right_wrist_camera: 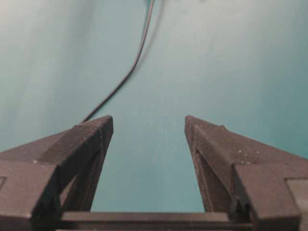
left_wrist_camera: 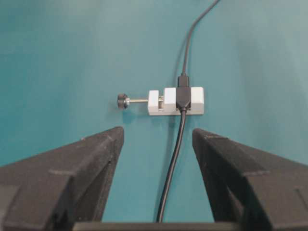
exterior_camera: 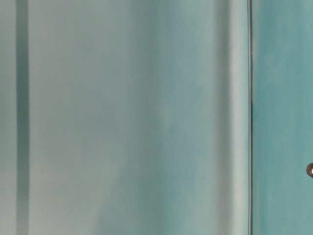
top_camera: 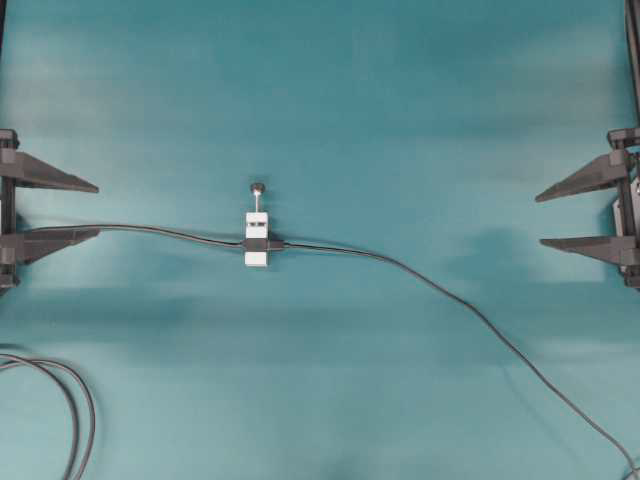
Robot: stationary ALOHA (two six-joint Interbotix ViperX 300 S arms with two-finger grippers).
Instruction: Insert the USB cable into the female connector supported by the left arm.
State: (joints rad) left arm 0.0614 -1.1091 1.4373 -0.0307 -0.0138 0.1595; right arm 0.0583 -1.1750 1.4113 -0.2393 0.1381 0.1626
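The female connector (top_camera: pixel 256 241), a small white block with a black band and a knobbed rod, lay near the middle of the teal surface (top_camera: pixel 320 90). Its long axis ran toward the far and near edges. The USB cable (top_camera: pixel 450 298) appeared already seated at its right side and trailed to the near right corner. The left tool (top_camera: pixel 92 210) stood open and empty, about level with the right tool (top_camera: pixel 540 220), likewise open and empty.
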